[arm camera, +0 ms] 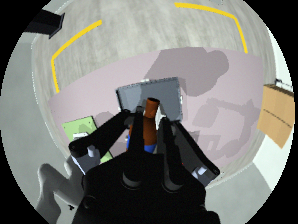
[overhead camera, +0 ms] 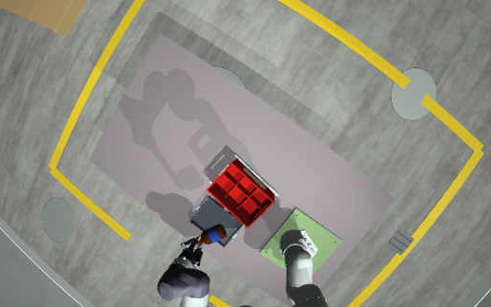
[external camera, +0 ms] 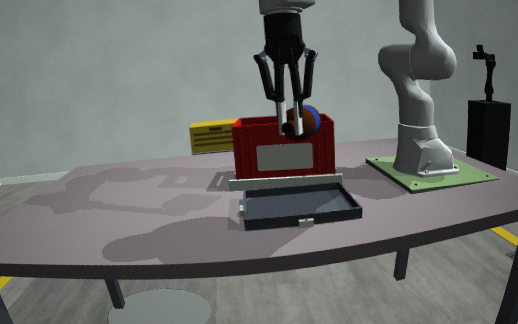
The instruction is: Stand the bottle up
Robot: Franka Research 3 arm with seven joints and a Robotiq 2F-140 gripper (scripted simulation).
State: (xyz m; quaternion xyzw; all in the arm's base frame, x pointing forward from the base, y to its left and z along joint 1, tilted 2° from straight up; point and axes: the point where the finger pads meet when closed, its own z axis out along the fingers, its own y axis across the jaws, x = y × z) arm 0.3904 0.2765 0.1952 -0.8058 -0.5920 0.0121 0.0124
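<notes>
The brown bottle with a blue band [overhead camera: 214,234] [external camera: 311,118] [arm camera: 149,131] is off the tray, high in the air. It lies roughly on its side, its mouth facing the exterior camera. My gripper [overhead camera: 197,243] [external camera: 289,126] [arm camera: 151,107] is shut on the bottle near its neck; the fingers hide part of it. The dark grey tray [overhead camera: 208,214] [external camera: 276,222] [arm camera: 172,95] lies flat on the table with nothing on it. The red crate [overhead camera: 262,213] [external camera: 244,159] stands upright beside the tray, its compartments empty in the top view.
A white arm [overhead camera: 299,272] [external camera: 418,107] stands on a green base plate [overhead camera: 325,242] [external camera: 381,172] to the right of the tray in the exterior view. A pale bar [external camera: 286,182] lies along the crate's foot, between crate and tray.
</notes>
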